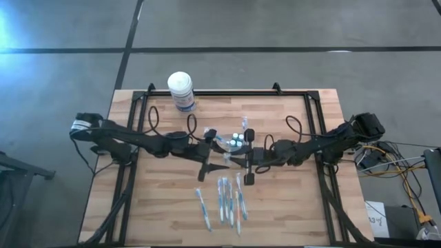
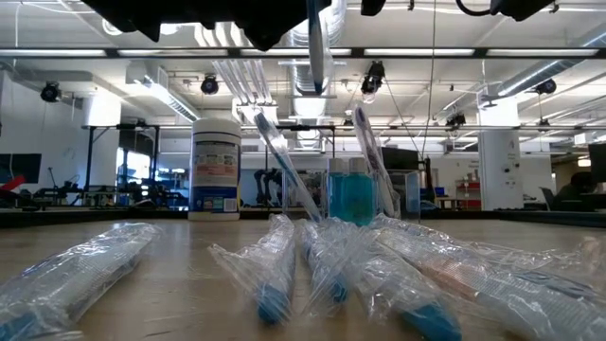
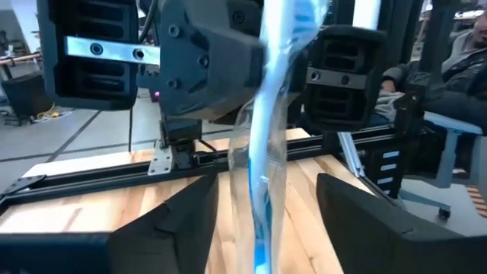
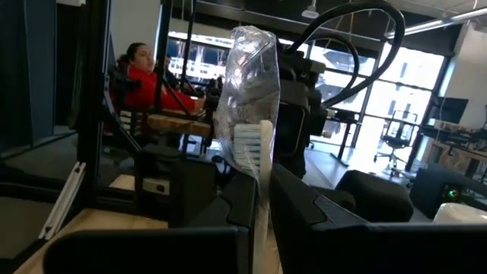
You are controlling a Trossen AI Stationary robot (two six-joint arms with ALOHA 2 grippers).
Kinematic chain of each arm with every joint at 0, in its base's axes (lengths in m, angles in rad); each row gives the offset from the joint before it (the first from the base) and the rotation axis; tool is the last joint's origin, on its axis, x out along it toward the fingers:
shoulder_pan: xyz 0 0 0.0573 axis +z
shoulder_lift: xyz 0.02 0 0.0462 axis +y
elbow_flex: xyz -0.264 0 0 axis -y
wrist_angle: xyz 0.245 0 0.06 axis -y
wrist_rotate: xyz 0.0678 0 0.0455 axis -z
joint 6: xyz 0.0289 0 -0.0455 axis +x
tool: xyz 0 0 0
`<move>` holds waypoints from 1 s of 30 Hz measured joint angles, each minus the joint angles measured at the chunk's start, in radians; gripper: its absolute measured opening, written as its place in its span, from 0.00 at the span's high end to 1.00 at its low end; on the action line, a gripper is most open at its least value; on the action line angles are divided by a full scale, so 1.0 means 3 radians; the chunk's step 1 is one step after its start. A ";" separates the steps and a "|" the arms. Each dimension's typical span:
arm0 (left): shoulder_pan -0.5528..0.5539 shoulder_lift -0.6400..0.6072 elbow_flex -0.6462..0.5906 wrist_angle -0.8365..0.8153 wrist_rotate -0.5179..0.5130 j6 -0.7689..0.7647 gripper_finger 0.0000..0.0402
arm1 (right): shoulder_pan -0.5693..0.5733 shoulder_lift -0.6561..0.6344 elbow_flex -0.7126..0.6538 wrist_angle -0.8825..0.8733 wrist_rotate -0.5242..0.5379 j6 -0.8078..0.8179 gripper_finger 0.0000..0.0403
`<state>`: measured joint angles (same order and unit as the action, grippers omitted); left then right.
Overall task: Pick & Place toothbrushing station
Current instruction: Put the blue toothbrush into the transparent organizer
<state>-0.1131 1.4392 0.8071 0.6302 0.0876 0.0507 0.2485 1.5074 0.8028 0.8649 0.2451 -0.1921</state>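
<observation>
Right gripper (image 4: 259, 199) clenched on a wrapped toothbrush (image 4: 249, 144) near mid-tabletop, left gripper (image 3: 262, 228) spread wide around the same wrapped brush (image 3: 268, 137) — neither pad touching it, toothbrushing station (image 1: 233, 141) between both grippers, spare brushes (image 1: 224, 201) toward the near edge, white-lidded canister (image 1: 181, 91) at the far edge.

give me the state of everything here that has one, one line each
left gripper: open, a wrapped toothbrush between its fingers
right gripper: shut on wrapped brush
toothbrushing station: upright, loaded
white-lidded canister: upright, lid on
wrapped toothbrushes: lying flat on the table, still sealed
</observation>
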 joint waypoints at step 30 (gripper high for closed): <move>-0.0003 -0.0221 -0.0184 -0.0013 0.0028 0.0094 0.94 | 0.0000 -0.0279 -0.0003 -0.0324 0.0067 0.0458 0.65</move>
<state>-0.1141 1.3728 0.7519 0.6262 0.0959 0.0789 0.2485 1.4237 0.8021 0.7677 0.2651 -0.0546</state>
